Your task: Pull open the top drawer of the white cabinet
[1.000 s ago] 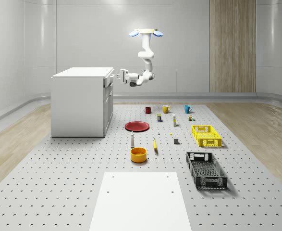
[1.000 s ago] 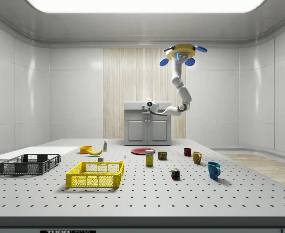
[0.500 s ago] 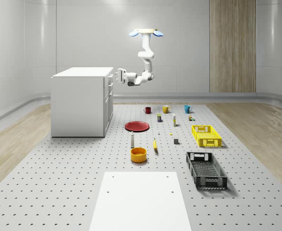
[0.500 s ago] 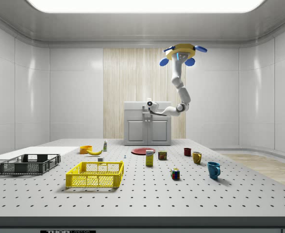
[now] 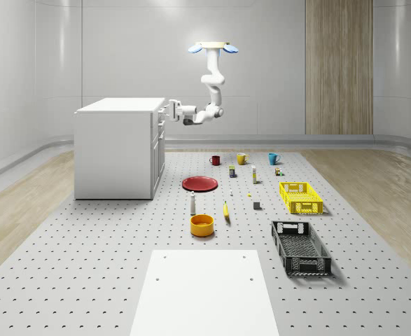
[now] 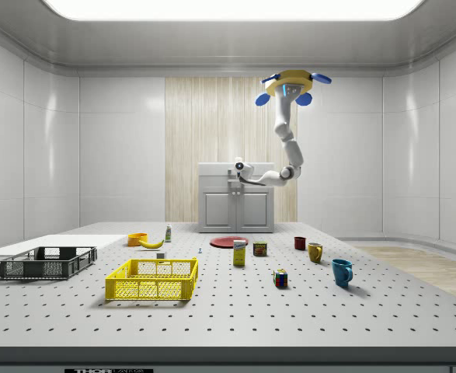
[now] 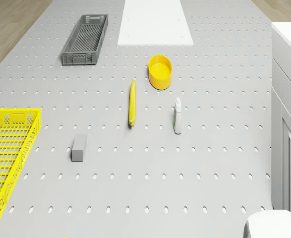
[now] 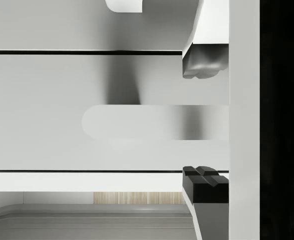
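The white cabinet (image 5: 117,148) stands at the whole-scene view's left, and in the side view the cabinet (image 6: 236,206) is at the back. The drone (image 5: 213,47) hovers high to the right of it, over the mat's far end. My arm reaches down and across to the cabinet's upper front. My gripper (image 5: 169,109) is at the top drawer (image 5: 159,120). In the wrist view the gripper (image 8: 205,122) is open, one fingertip (image 8: 201,64) on each side of the drawer's bar handle (image 8: 147,122), without touching it. The drawer front (image 8: 46,110) looks flush and shut.
On the perforated mat lie a red plate (image 5: 199,183), yellow bowl (image 5: 201,225), banana (image 7: 132,103), bottle (image 7: 178,115), grey block (image 7: 79,147), three mugs (image 5: 241,159), a yellow crate (image 5: 300,197), a black crate (image 5: 300,247) and a white board (image 5: 205,290).
The gripper has moved toward the cabinet, to the whole-scene view's left and slightly up, reaching the top drawer's front. The drone has held its place.
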Controlling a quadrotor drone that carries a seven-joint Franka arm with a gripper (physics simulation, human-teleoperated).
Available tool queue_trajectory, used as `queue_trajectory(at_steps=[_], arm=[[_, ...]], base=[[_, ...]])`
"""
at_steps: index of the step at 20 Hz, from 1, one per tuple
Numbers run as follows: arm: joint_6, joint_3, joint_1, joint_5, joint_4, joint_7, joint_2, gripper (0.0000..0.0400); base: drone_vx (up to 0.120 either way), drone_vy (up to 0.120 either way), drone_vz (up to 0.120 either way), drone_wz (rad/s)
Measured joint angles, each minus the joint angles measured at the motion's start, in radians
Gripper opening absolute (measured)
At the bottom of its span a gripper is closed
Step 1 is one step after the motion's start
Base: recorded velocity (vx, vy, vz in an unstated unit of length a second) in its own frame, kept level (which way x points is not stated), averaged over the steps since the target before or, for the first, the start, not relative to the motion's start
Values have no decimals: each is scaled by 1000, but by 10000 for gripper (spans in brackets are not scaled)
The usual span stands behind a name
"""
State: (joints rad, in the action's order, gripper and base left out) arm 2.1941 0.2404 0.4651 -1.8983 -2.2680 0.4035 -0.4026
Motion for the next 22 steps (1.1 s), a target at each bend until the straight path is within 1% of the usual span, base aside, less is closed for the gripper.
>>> queue_trajectory(at_steps=[1, 3, 7, 10, 12, 14, 19, 22], arm=[[1, 3, -1, -2, 2, -1, 2, 190], [3, 9, -4, -5, 6, -2, 5, 157], [4, 17, -11, -8, 9, -2, 8, 124], [4, 22, -16, -10, 10, -3, 9, 114], [3, 26, -19, -10, 10, 16, 9, 113], [5, 30, -25, 6, 15, 45, 4, 134], [1, 37, -32, -8, 12, 26, 7, 116], [-10, 34, -39, -7, 2, 36, -2, 113]], base=[[0, 0, 0, 0], [0, 0, 0, 0], [0, 0, 0, 0], [0, 0, 0, 0], [0, 0, 0, 0], [0, 0, 0, 0], [0, 0, 0, 0], [0, 0, 0, 0]])
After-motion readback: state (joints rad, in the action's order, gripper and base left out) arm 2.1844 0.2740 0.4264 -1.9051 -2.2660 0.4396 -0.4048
